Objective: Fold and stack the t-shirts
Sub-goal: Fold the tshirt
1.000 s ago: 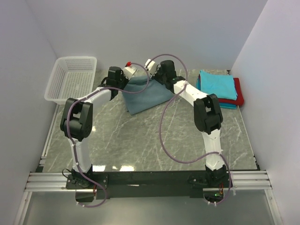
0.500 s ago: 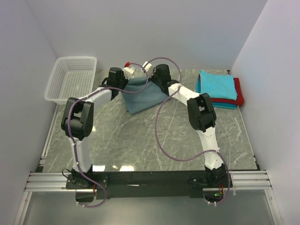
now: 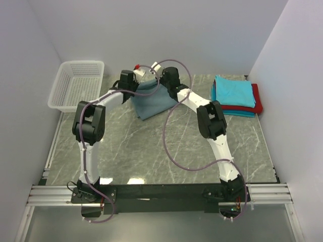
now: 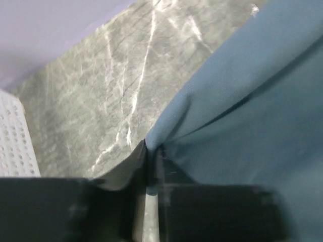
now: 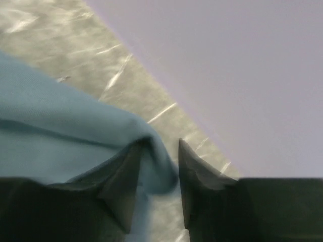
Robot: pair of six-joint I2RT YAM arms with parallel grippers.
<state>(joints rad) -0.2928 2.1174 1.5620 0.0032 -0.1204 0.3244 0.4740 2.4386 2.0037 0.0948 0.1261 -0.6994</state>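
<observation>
**Top external camera: two arms grip a grey-blue shirt (image 3: 151, 103) at the far edge of the tabletop (image 3: 151, 151)**

Top external view: both arms reach to the back of the grey marbled tabletop. The left end effector (image 3: 139, 75) and the right end effector (image 3: 157, 67) sit close together at the far edge of the grey-blue shirt. The cloth spreads toward the camera from them, and its near part lies on the tabletop. A white mesh basket (image 3: 83, 63) stands at the far left, well apart from the shirt. At the far right sits a folded stack, with a turquoise shirt (image 3: 233, 91) on top, a red shirt (image 3: 258, 101) under it and a teal shirt (image 3: 246, 114) at the bottom.

Left wrist view: the left end effector is closed tight, with a thin edge of the grey-blue shirt pinched between its fingers. The cloth fans up and to the right. A corner of the basket shows at the left edge.

Right wrist view: the right end effector is narrow, with a bunched fold of the same shirt caught between its fingers. The pale wall (image 5: 232, 75) rises just beyond.
</observation>
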